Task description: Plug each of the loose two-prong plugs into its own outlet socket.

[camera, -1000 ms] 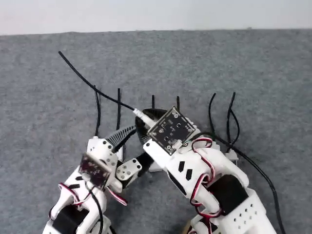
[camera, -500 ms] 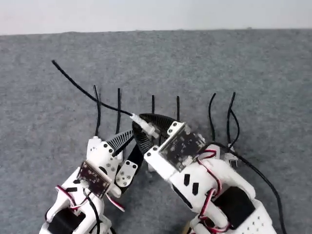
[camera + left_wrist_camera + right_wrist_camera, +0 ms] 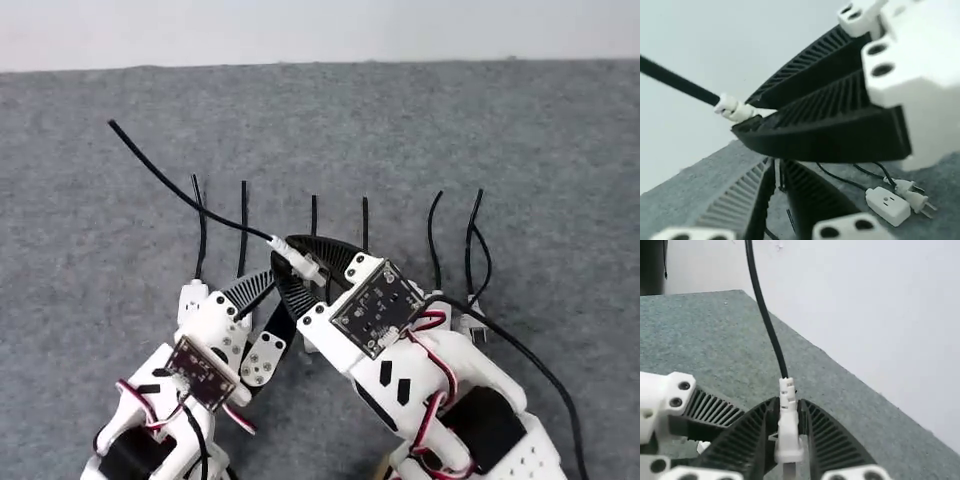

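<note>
**Left:** the left gripper [image 3: 776,167] is held shut with nothing in it, close beside the right gripper [image 3: 788,407].

**Centre:** over the last second the right gripper has been tipped back and raised. The white plug [image 3: 788,435] pinched between its fingers has been lifted with it. The far end of the black cable [image 3: 180,185] has been moved slightly through the air above the grey mat [image 3: 500,130]. The plug is judged secured and ready for carrying to a socket.

**Right:** a white socket [image 3: 886,205] is found on the mat with its slots unoccupied. A loose plug [image 3: 917,202] lies just beside it.
</note>
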### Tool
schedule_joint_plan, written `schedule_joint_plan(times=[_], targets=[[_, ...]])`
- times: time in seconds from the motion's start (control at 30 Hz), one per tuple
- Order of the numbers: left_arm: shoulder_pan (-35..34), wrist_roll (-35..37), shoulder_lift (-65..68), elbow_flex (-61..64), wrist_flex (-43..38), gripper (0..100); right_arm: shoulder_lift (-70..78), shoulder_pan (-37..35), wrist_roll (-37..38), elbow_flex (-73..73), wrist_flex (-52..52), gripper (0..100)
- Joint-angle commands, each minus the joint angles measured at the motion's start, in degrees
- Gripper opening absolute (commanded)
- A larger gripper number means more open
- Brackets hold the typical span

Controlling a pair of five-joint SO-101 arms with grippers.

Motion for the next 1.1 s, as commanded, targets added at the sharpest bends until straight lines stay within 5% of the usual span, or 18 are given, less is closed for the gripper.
schedule_joint_plan(times=[0.0,1.07], targets=[[-0.88,-1.23,-0.97,-2.24,-0.26,1,-0.84,-0.48,-0.35,-0.44,-0.48,0.9],[-9.41,-0.79,-0.88,-6.37,1.93,1,-0.31,-2.86,-0.26,0.88,-0.48,0.9]])
